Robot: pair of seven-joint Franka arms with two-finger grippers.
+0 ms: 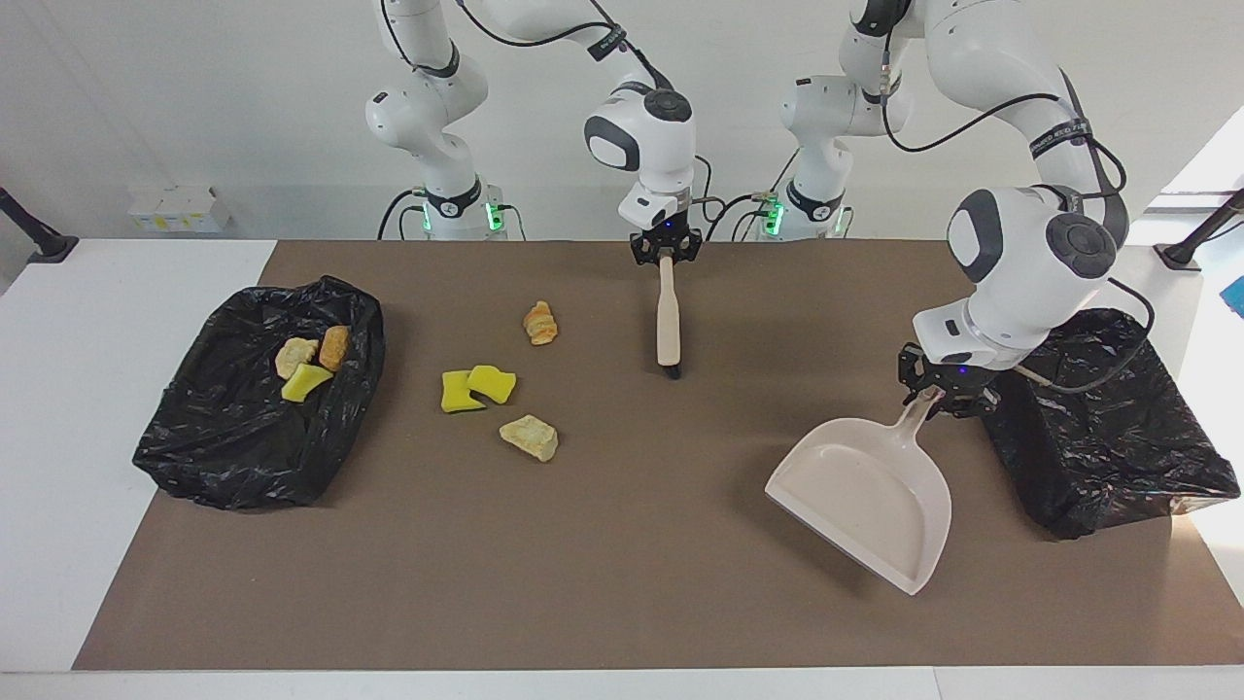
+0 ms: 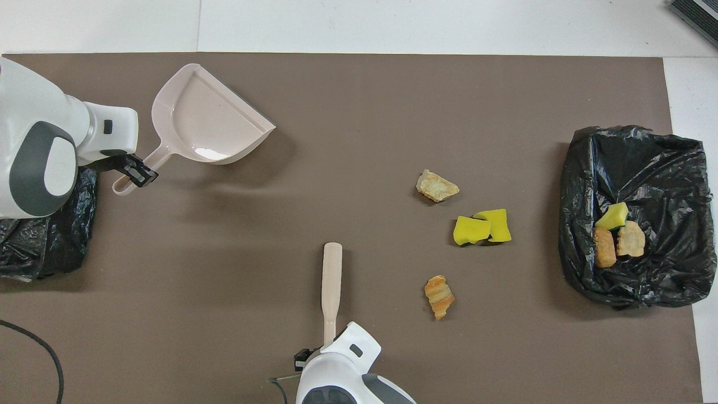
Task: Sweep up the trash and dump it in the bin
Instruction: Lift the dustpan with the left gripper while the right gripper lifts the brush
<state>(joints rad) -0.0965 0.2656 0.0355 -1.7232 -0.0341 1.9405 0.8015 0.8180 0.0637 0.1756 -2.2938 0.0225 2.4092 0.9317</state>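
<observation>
a: in the facing view, what do the arms hold?
b: the left gripper (image 1: 943,397) is closed on the dustpan (image 1: 868,498) handle, beside a black bin (image 1: 1108,428). the right gripper (image 1: 665,248) is closed on the brush (image 1: 667,321).
a: and the overhead view?
b: four trash pieces (image 2: 482,226) lie on the mat (image 2: 359,348); three are in the other bin (image 2: 639,163), at the right arm's end.

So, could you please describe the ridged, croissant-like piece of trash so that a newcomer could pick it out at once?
Start at the brown mat and find the four loose pieces lying on it beside the black bin that holds three pieces. The croissant-like piece lies nearest the robots, apart from the rest; only it has orange-brown ridged bands.
</observation>
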